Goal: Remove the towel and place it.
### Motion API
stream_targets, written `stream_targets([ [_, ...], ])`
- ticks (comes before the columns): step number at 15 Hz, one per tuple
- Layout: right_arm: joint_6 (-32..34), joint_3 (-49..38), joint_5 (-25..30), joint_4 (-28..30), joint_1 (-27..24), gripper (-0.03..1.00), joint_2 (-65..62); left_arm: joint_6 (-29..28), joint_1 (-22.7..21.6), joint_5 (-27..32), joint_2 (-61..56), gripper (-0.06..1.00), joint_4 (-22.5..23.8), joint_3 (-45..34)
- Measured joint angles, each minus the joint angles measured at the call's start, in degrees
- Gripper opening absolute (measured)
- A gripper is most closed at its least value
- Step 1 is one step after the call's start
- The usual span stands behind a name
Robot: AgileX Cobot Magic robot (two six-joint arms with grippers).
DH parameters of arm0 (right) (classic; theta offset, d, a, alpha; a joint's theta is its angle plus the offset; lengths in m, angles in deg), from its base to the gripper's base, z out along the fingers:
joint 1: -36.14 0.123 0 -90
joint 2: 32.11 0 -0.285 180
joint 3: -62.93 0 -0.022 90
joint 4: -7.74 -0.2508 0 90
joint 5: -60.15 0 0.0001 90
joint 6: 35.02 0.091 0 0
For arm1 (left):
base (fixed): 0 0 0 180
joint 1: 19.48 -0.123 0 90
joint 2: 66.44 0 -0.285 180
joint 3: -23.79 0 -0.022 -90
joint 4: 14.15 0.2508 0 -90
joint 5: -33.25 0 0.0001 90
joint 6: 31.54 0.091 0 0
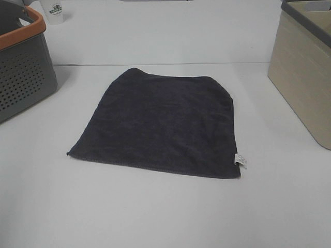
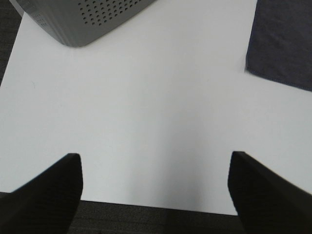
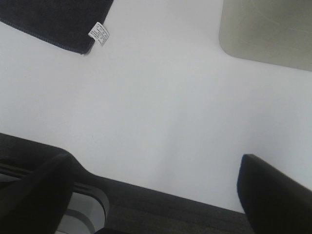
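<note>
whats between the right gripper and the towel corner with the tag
Only bare white table. In the right wrist view, nothing sits between the open right gripper and the towel.

the left gripper (image 2: pixel 155 192) has its two dark fingers (image 2: pixel 51 195) spread wide, nothing between them, held clear above the surface. the right gripper (image 3: pixel 156 195) matches it, its fingers (image 3: pixel 273 195) set far apart and bare. neither arm shows in the high view
</note>
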Motion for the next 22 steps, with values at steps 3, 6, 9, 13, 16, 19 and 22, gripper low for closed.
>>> stream_targets([
  [3,0.06,-7.51,-2.52,0.0,0.0,0.88,-11.29,0.0,0.0,0.17,-11.97,0.76,-0.23,-5.84],
  [6,0.11,-13.35,-5.84,-1.6,0.0,0.88,-18.85,0.0,0.0,0.06,-19.94,0.76,-0.23,-9.0],
  [9,0.11,-17.65,-6.82,-3.32,0.0,0.87,-26.99,0.0,0.0,-0.11,-29.22,0.76,-0.23,-9.28],
  [13,0.11,-17.65,-7.05,-3.32,0.0,0.86,-33.92,0.0,0.0,-2.98,-30.14,0.76,-0.23,-10.54],
  [16,0.11,-17.7,-7.05,-3.61,0.0,0.85,-39.08,0.8,0.0,-4.47,-30.14,0.76,-0.63,-11.29],
  [19,0.11,-17.7,-7.05,-3.78,0.0,0.84,-43.14,1.15,0.0,-4.58,-30.14,0.76,-0.86,-11.29],
  [22,0.52,-17.7,-7.05,-3.78,0.4,0.84,-43.14,2.69,0.0,-4.7,-30.14,0.76,-1.83,-11.29],
])
